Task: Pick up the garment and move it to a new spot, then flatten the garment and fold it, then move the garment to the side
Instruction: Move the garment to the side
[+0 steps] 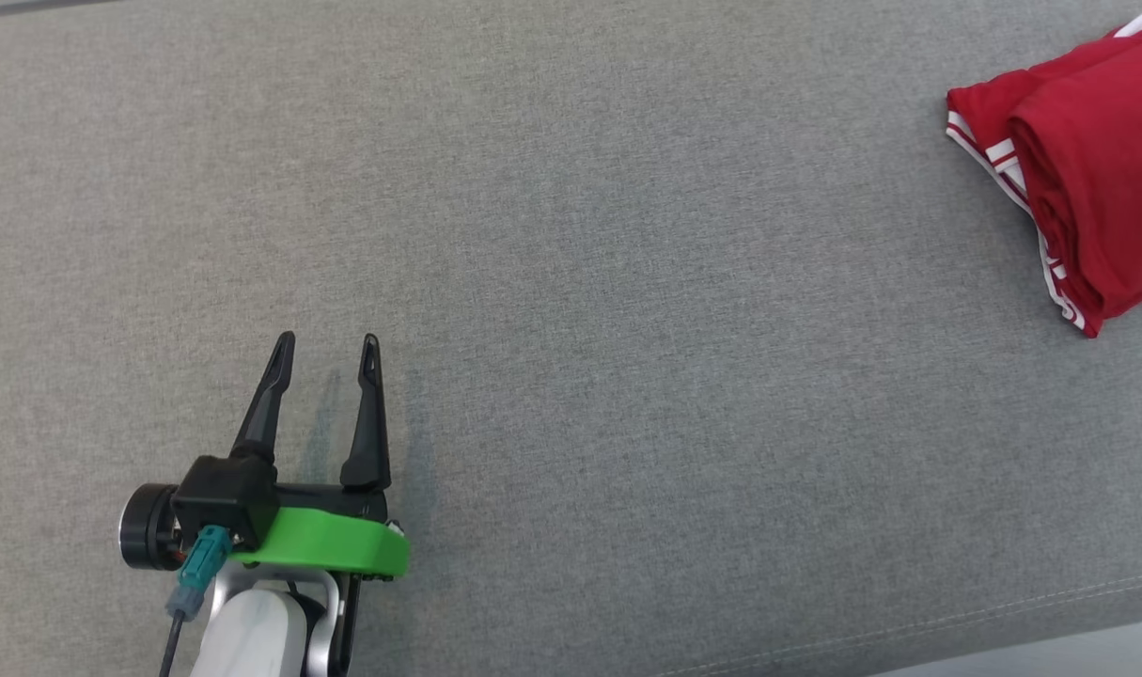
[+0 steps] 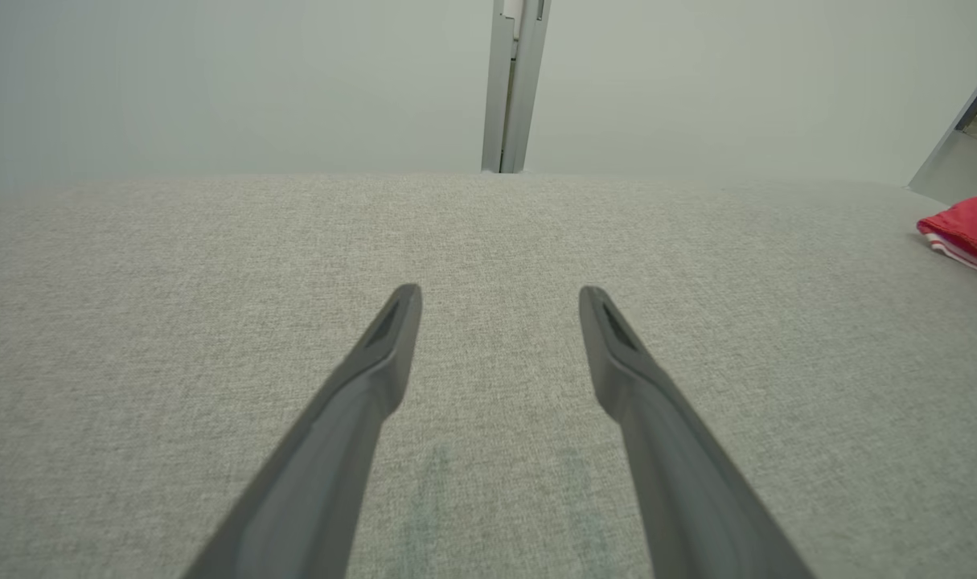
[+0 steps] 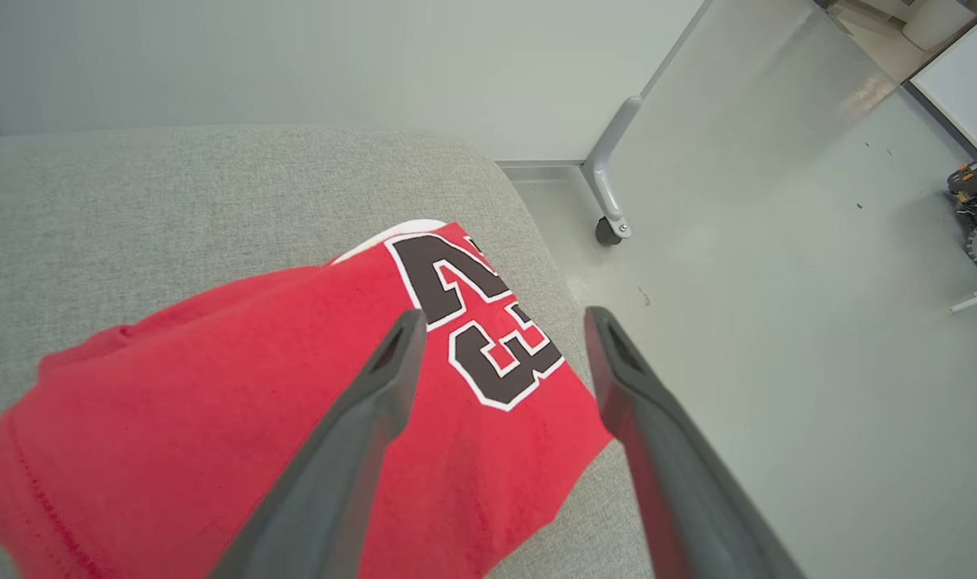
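I see the garment [image 1: 1097, 169] folded and lying at the side. My left claw [image 1: 329, 338] and right claw [image 3: 504, 316] gape wide, both empty. Little seems left to do.

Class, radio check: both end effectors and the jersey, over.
Left end effector open over bare cushion. Right end effector open over jersey. Jersey folded, near cushion's right edge. Nothing in the way.

free: cushion [image 1: 627, 282] centre and left, wide | blocked: garment [image 1: 1097, 169] at right edge; left gripper [image 1: 329, 340] at near left
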You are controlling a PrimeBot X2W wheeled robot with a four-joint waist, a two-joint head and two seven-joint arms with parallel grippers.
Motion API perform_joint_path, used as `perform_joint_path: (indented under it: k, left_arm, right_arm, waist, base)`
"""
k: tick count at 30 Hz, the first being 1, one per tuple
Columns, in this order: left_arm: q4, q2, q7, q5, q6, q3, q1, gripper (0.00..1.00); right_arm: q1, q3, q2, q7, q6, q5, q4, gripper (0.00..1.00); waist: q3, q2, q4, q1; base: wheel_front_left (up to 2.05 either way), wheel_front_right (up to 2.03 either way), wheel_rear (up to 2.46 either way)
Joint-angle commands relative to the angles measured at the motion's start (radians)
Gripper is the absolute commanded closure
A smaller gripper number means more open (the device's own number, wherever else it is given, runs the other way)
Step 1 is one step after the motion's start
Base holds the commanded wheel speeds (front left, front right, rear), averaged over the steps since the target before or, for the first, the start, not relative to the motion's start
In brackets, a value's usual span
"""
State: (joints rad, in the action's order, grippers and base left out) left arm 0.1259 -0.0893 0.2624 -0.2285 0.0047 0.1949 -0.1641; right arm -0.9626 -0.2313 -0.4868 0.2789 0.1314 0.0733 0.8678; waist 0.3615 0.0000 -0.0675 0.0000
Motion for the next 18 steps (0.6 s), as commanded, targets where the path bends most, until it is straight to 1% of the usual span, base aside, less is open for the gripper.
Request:
perform_joint_path:
  k: [1,6,14,18]
  left_arm:
    - [0.002,-0.006,0.003,-0.004,0.004,0.000,0.005,0.00]
    - [0.006,-0.002,0.003,-0.018,0.008,-0.015,-0.010,0.00]
    - [0.043,-0.001,0.003,-0.040,0.021,-0.093,-0.053,0.00]
    - [0.071,0.005,0.003,-0.050,0.031,-0.136,-0.038,0.00]
  right_arm:
    - [0.006,0.000,0.016,-0.024,-0.002,-0.005,-0.002,0.00]
    - [0.015,0.044,0.067,-0.107,-0.002,-0.055,-0.024,0.00]
    - [0.082,0.262,0.129,-0.233,-0.002,-0.167,-0.095,0.00]
    - [0.125,0.340,0.162,-0.294,-0.002,-0.208,-0.128,0.00]
  waist:
    - [-0.019,0.0000,-0.015,0.0000]
    - [-0.059,0.0000,-0.026,0.0000]
    - [-0.146,0.0000,-0.031,0.0000]
    - [-0.191,0.0000,-0.026,0.0000]
  base:
    - [0.00,0.00,0.00]
    - [0.00,0.00,0.00]
    - [0.00,0.00,0.00]
    - [0.00,0.00,0.00]
